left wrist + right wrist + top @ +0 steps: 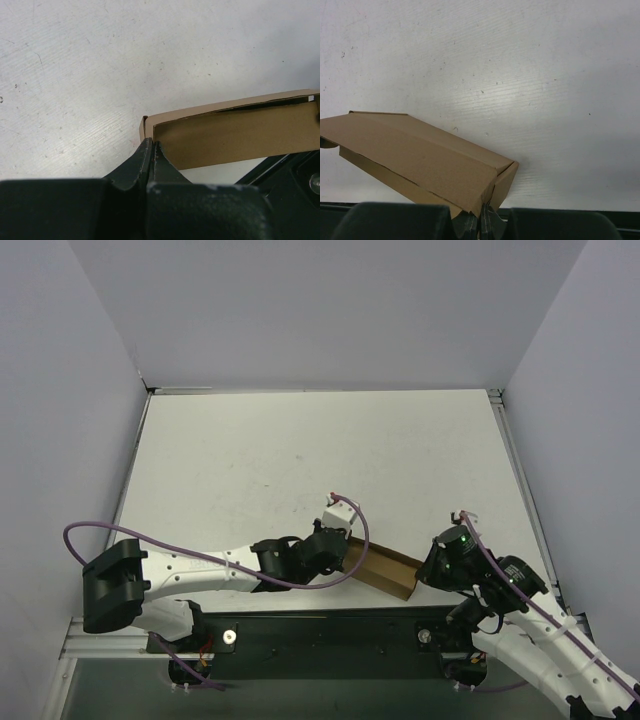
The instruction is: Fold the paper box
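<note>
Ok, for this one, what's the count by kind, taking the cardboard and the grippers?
Brown paper box: 1
Grippers: 2 (left gripper and right gripper, each shut on an end of the box)
Total: 3

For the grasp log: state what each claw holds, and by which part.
Both hold the paper box. The left claw pinches the wall at one end; the right claw pinches a corner edge at the opposite end.
</note>
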Robot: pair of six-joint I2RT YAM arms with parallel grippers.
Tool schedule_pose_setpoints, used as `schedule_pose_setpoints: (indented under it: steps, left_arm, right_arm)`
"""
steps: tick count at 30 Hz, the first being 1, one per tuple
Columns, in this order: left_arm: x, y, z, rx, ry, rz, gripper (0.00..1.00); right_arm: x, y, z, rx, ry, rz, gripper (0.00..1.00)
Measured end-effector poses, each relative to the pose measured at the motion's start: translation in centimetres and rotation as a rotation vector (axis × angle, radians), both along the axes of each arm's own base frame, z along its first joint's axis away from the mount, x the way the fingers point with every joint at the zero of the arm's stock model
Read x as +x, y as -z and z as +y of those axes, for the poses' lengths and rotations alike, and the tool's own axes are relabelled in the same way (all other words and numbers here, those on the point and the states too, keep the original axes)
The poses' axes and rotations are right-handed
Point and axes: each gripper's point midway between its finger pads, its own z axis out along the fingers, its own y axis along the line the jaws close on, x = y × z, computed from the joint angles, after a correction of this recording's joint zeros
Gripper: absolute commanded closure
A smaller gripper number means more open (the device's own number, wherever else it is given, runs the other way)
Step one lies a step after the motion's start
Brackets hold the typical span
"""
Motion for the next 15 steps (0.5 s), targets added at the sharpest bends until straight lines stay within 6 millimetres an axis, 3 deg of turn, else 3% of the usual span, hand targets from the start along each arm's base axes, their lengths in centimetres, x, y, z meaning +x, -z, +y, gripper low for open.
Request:
schedule_pose_setpoints:
  steps: [15]
  left_arm:
    - [0.03, -0.01, -0.06, 0.010, 0.002, 0.000, 1.00]
  right_arm:
    - [-0.44, 0.53, 0.04, -0.114, -0.038, -0.018, 1.00]
